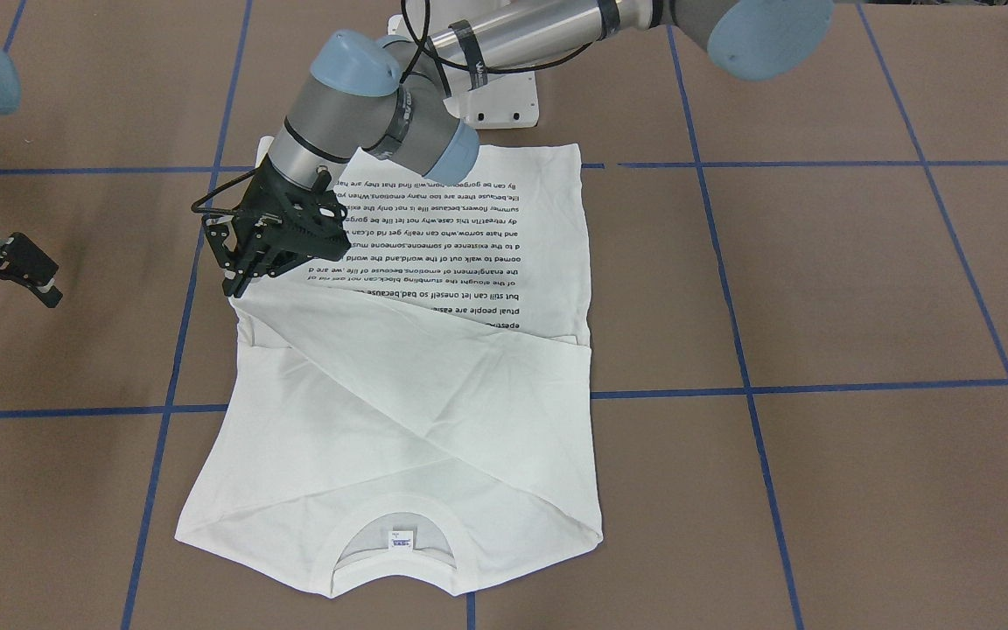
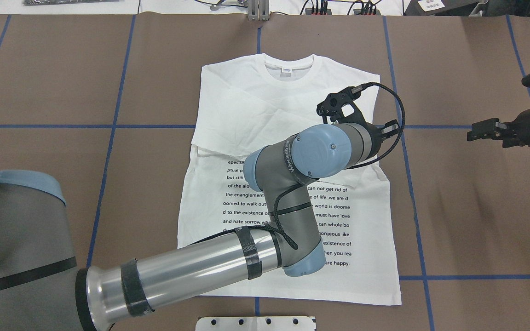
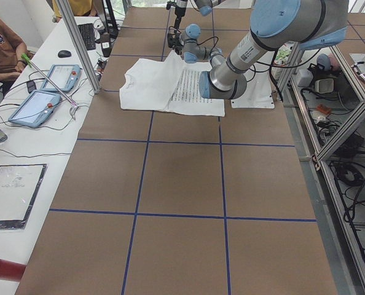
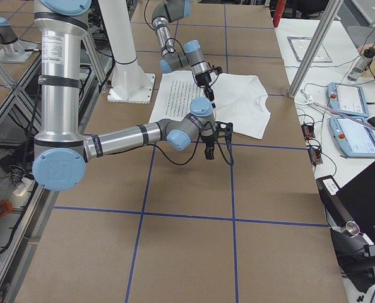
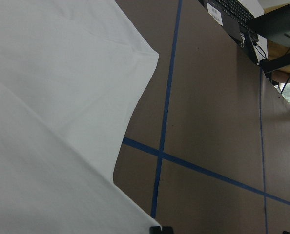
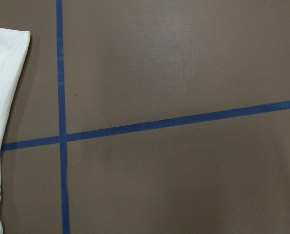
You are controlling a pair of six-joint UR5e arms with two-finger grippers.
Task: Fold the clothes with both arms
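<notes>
While the shirt lies flat mid-table, print up, sleeves folded in over the chest, the left gripper is raised at its side edge — jaw gap cannot be told. Right gripper well apart over bare table — jaws spread, empty.
</notes>
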